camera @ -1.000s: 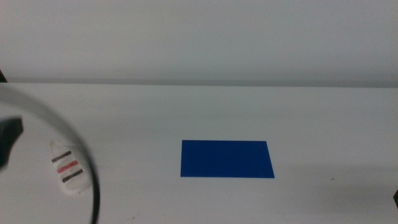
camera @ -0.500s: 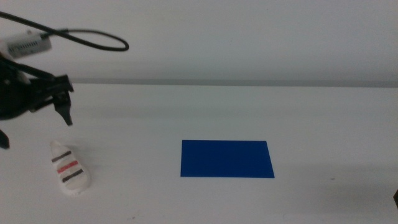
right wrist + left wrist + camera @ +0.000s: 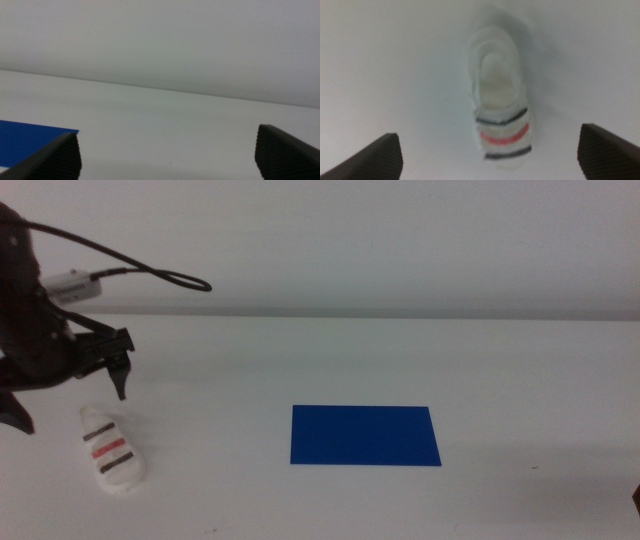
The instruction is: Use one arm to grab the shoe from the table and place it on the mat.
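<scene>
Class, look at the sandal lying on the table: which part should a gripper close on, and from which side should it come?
Probably across the strapped midsection of the sandal, coming straight down from above. It lies flat on its sole on the table, long and narrow, so jaws set across its width fit best. The left gripper already hangs over it, jaws open wider than the shoe; the right gripper waits.

matt blue mat [image 3: 365, 435]; smooth white table [image 3: 500, 370]

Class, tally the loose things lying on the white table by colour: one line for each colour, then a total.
White: 1, the small white sandal with red and dark straps, below the open left gripper.
Blue: 1, the flat bright blue rectangular mat.
Total: 2 things on the white table.
</scene>
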Controlling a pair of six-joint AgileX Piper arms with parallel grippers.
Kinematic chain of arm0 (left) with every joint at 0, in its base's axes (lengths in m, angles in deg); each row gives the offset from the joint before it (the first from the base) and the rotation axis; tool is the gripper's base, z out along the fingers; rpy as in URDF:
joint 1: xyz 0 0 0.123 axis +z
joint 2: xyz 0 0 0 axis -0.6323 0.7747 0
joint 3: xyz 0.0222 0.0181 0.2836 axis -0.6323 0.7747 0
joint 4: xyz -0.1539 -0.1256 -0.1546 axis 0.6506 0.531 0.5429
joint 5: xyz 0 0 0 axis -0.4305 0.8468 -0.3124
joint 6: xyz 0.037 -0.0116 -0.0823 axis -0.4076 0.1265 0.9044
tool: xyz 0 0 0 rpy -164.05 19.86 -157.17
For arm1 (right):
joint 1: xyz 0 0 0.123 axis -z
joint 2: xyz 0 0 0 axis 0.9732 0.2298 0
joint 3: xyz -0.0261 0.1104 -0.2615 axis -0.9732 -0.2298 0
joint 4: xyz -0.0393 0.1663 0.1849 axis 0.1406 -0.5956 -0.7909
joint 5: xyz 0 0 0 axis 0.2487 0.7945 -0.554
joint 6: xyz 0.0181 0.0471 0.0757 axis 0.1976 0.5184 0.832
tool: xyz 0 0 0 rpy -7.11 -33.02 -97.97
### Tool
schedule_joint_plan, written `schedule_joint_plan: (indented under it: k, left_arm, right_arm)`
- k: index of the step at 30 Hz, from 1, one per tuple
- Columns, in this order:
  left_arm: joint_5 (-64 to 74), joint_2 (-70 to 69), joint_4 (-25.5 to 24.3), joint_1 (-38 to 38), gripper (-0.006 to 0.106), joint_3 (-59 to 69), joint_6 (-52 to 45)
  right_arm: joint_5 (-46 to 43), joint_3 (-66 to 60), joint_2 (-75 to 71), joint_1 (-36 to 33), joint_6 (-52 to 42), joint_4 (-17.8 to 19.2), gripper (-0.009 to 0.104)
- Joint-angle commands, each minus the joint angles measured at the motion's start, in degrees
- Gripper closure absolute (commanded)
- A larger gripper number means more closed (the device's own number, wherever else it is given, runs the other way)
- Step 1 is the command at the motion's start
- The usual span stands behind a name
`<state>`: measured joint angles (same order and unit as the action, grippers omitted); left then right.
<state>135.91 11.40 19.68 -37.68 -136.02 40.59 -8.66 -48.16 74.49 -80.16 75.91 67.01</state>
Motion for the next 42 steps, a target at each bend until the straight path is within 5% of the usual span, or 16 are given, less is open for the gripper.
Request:
schedule_joint_plan:
  k: [1,18,23,30,34,42]
  left_arm:
    - [-1.90,2.31,1.78,0.17,0.007,-0.37,1.31]
    - [-5.12,12.38,3.90,0.17,0.013,-0.37,2.66]
    - [-5.39,13.25,3.60,0.17,0.031,-0.37,2.66]
    - [-4.44,12.41,4.90,0.17,0.102,-0.37,4.45]
    - [-0.63,8.52,6.66,-4.12,0.102,-0.63,9.49]
    - [10.50,12.45,4.74,-24.56,0.102,-15.80,27.34]
  right_arm:
    - [-0.39,-2.44,-2.16,0.02,-0.01,0.08,0.002]
    - [-0.39,-2.44,-2.16,0.02,-0.01,0.08,0.002]
    - [-0.39,-2.44,-2.16,0.02,-0.01,0.08,0.002]
    - [-0.39,-2.44,-2.16,0.02,-0.01,0.08,0.002]
    - [-0.39,-2.44,-2.16,0.02,-0.01,0.08,0.002]
    - [-0.39,-2.44,-2.16,0.02,-0.01,0.08,0.002]
